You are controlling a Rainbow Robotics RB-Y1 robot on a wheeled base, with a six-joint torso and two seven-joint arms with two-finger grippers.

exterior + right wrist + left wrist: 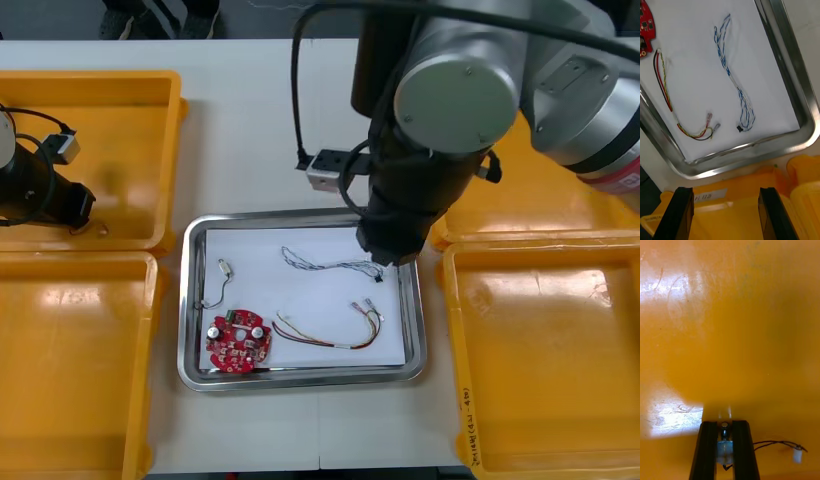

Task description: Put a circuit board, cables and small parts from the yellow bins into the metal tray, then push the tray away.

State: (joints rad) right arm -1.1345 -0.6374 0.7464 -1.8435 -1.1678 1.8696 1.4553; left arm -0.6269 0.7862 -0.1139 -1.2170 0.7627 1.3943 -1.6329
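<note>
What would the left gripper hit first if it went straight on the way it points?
Most likely the bare floor of the yellow plastic bin: the left gripper, fingers shut on a small metal part with a thin black wire, points straight at it. Distance is unclear.

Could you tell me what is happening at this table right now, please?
The left gripper is down in the far yellow bin on the robot's left, shut on a small metal part trailing a thin black cable. The right gripper hovers open over the right side of the white-lined metal tray. The tray already holds a round red circuit board, a twisted blue and white cable and a red and yellow cable.
</note>
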